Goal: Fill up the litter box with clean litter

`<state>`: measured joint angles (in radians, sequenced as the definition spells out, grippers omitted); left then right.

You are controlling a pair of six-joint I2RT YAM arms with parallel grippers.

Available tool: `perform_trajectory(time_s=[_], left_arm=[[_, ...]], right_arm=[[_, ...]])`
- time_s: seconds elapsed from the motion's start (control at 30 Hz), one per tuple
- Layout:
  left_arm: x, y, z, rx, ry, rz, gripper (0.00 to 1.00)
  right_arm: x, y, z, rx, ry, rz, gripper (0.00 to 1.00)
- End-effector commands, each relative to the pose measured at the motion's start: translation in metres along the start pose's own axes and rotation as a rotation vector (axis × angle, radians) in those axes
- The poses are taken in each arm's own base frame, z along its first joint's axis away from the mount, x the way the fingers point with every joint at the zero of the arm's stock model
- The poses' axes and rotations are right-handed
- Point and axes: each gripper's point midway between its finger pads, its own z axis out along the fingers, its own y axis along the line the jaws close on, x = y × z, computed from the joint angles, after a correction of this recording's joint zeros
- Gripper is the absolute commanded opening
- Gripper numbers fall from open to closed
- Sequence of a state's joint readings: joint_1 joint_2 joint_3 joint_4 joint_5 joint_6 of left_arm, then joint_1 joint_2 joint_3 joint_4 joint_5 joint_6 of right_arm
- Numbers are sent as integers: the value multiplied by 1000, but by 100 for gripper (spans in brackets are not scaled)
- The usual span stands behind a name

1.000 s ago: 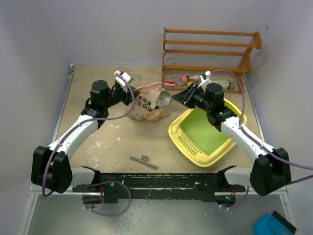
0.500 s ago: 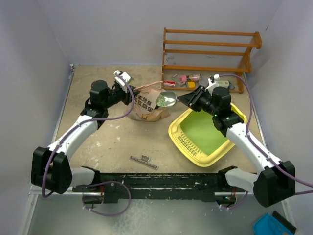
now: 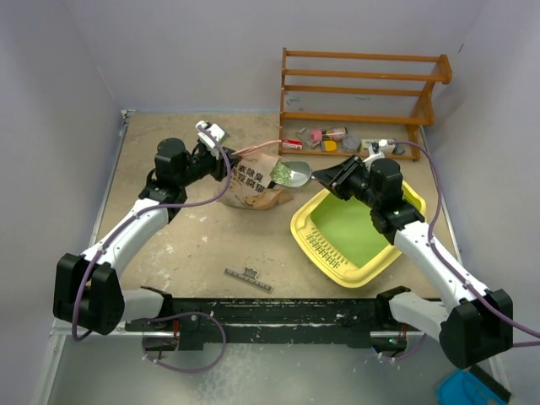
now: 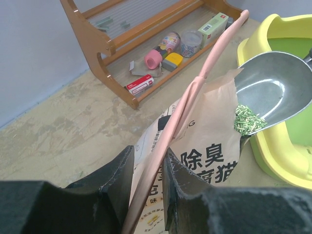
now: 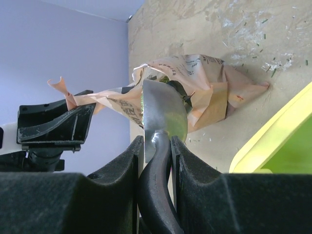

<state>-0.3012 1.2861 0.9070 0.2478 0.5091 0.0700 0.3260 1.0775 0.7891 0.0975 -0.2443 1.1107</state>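
Since the frame 1 second earlier, the right gripper (image 3: 333, 179) had drawn the scoop (image 3: 292, 175) partly out of the bag (image 3: 253, 190) and turned its bowl upward, exposing a small load of clean litter (image 3: 283, 175). Its jaws were clamped narrowly on the scoop handle. The left gripper (image 4: 146, 168) was pinched on the pink top strip of the bag, holding the mouth up. The scoop's long axis ran leftward from the right gripper toward the bag, so the loaded bowl sat beyond the far-left corner of the litter box (image 3: 300, 226), over the bag's edge and not over the tray. The tray lay on the near-right side of the bowl, directly under the right forearm; the right arm was clearly the nearer 1 of the 2. The litter box stood diagonally on the right half of the table, in front of the wooden rack (image 3: 363, 84). It showed a yellow rim with rounded corners, a slotted strip along the near-left edge and a green floor on which no granules could be made out.
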Motion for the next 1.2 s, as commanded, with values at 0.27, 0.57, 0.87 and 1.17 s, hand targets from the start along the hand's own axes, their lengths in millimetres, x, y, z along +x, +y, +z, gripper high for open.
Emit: perform_trajectory(time_s=[0.27,0.57,0.87,1.17], left_arm=[[-53,8,-7,-26,-142,60,32],[-52,8,-6,-24,-139,59,33],[-52,8,-6,-22,-140,59,33],[-52,8,-7,-22,-139,60,33]], right_arm=[[-16,9,-23,-51,-125,44,0],[-20,9,-35,-48,-165,43,0],[-27,8,-51,-48,-232,61,0],[-33,6,-65,-53,-296,85,0]])
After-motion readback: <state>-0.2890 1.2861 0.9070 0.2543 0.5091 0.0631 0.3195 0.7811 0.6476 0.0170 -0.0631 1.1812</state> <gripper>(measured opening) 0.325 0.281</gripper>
